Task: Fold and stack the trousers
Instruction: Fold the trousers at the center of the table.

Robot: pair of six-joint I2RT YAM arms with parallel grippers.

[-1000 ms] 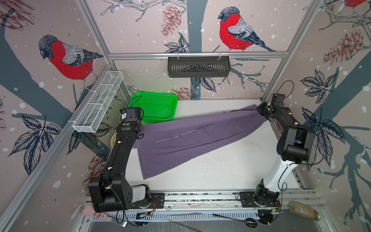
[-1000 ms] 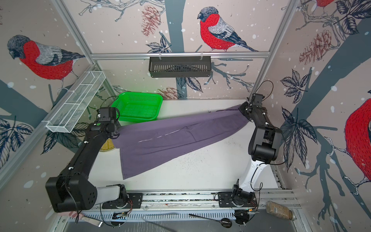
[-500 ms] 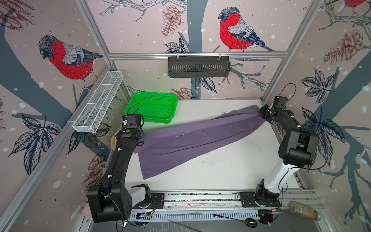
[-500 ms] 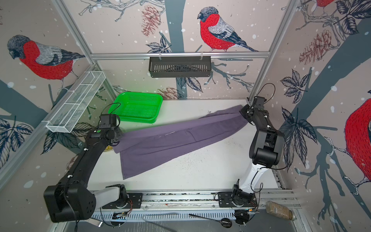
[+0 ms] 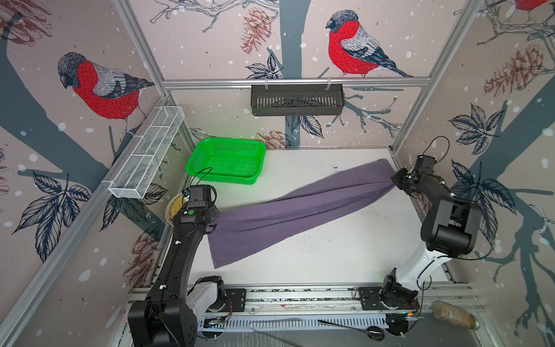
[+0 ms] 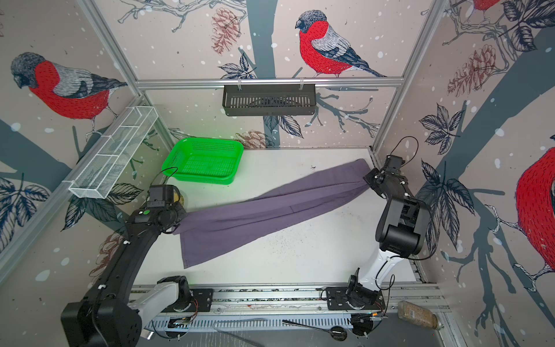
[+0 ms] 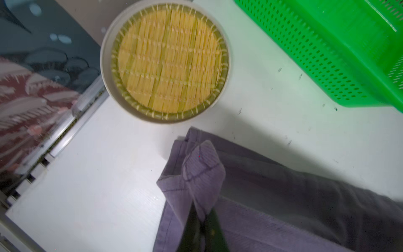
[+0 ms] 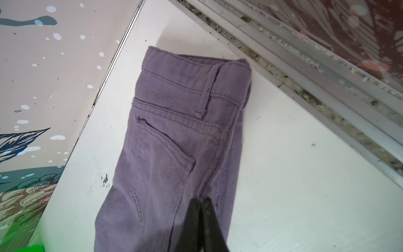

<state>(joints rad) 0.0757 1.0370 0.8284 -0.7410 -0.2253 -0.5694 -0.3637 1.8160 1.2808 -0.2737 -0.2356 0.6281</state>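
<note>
Dusty purple cotton trousers (image 5: 300, 210), legs laid one upon the other, stretched slantwise across the white table (image 5: 345, 255) between both arms. Left gripper (image 7: 201, 216) pinched tight on a hem corner near the bamboo-lined dish (image 7: 165, 63); right gripper (image 8: 201, 201) pinched on the seat below the waistband (belt loop and pocket visible). Step in hand, apparently: bringing the held leg forward over the other in a lengthwise fold. The next move likely calls for letting go with both grippers.
</note>
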